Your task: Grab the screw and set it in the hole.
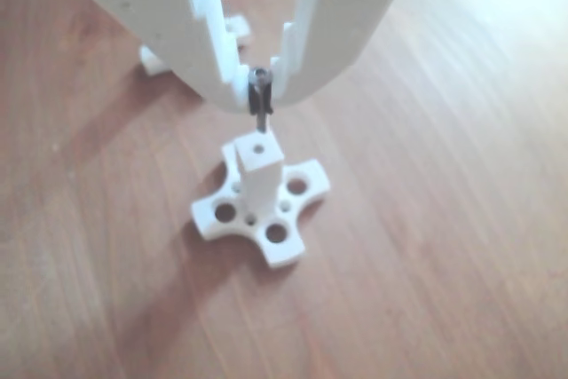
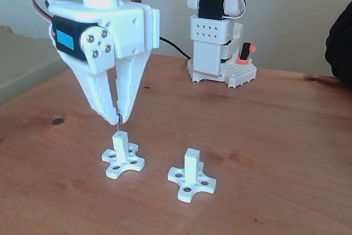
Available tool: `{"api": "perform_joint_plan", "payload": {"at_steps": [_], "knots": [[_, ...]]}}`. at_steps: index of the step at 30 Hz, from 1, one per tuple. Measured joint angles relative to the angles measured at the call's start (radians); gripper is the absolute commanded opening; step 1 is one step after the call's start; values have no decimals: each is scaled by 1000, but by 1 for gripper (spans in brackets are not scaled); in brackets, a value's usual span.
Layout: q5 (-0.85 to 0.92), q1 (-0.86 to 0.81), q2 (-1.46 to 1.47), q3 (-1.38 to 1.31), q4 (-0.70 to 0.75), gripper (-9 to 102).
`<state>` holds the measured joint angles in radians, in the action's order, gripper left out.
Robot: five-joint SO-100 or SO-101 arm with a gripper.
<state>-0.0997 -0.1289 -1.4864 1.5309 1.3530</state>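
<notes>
The screw (image 1: 260, 99) hangs upright, pinched between the tips of the claw (image 2: 117, 118), its point just above the hole atop the left white post (image 2: 120, 145) on the desk (image 2: 264, 136), the right post (image 2: 191, 167) standing apart.

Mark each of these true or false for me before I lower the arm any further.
1. The pincer is shut on the screw. True.
2. The screw is already seated fully inside the post's hole. False: in the other view its tip hangs just above the hole in the top of the left post.
3. Two white posts on cross-shaped bases stand on the wooden table. True; the right post stands apart from the pincer.
4. The screw is held lying flat. False: it hangs roughly upright, tip down.
5. The left post has tipped over. False: it stands upright on its base.
</notes>
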Motion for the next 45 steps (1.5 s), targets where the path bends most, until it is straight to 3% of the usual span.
{"api": "perform_joint_plan", "payload": {"at_steps": [45], "knots": [[-118, 270, 0, 9, 38, -4]]}}
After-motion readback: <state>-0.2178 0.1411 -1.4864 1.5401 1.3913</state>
